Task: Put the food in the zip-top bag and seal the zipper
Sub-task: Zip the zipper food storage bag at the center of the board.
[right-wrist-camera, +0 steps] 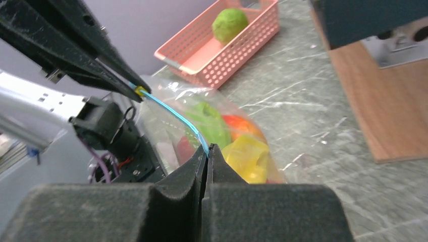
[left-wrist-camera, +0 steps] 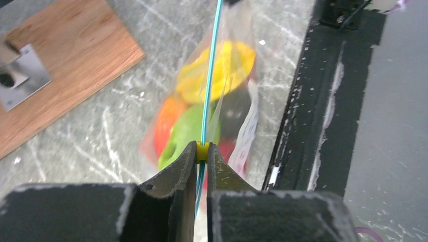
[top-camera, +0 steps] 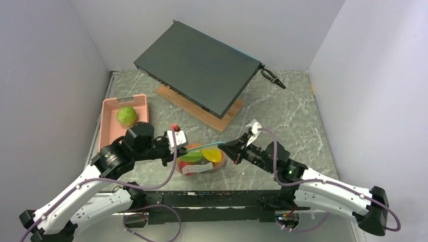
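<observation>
Left wrist view: the food [left-wrist-camera: 229, 68] in the zip-top bag [left-wrist-camera: 234, 30] is a soft blur, I can't count pieces, and the zipper [left-wrist-camera: 211, 75] runs off the top edge. The left gripper [left-wrist-camera: 202, 148] jaws hide the bag's near end. Right wrist view: the zipper vanishes between the right gripper [right-wrist-camera: 207, 147] jaws. The white label [top-camera: 197, 169] is too small to read
</observation>
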Action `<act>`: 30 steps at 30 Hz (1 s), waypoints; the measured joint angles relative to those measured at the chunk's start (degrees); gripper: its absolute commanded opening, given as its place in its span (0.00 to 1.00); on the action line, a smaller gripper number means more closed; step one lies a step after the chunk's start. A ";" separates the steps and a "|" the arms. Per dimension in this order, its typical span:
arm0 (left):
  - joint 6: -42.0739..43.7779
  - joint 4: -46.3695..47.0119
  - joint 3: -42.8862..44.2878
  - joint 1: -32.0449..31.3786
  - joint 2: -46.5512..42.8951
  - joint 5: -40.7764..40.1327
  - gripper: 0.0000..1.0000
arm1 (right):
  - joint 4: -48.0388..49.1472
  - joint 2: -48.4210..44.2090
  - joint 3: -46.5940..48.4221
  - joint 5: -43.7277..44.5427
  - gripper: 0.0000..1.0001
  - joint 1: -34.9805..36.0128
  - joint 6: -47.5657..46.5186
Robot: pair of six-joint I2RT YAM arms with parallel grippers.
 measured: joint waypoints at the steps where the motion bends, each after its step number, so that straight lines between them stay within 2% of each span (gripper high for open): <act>1: -0.09 -0.44 -0.28 -0.02 -0.94 -1.55 0.00 | -0.63 -1.01 -0.13 1.20 0.00 -0.07 -0.02; 9: -1.16 -2.62 -3.10 0.04 -8.63 -11.32 0.00 | -7.23 -8.50 -1.05 12.39 0.00 -0.37 -0.57; 15: -1.75 -2.80 -3.43 0.04 -10.54 -14.23 0.00 | -11.39 -13.68 -1.66 18.08 0.00 -0.59 -0.87; 27: -1.66 -1.70 -3.30 0.04 -7.34 -16.83 0.00 | -14.23 -14.47 -1.66 20.50 0.00 -0.72 -1.99; 28: -1.66 -1.90 -3.04 0.04 -6.80 -16.85 0.03 | -14.40 -14.23 -1.60 20.55 0.00 -0.81 -2.16; 29: -1.68 -2.03 -2.67 0.04 -6.32 -16.87 0.14 | -14.62 -14.01 -1.42 20.52 0.00 -0.85 -2.27; 30: -1.73 -2.14 -2.34 0.07 -5.99 -17.00 0.30 | -15.19 -13.70 -0.96 20.44 0.00 -0.98 -2.43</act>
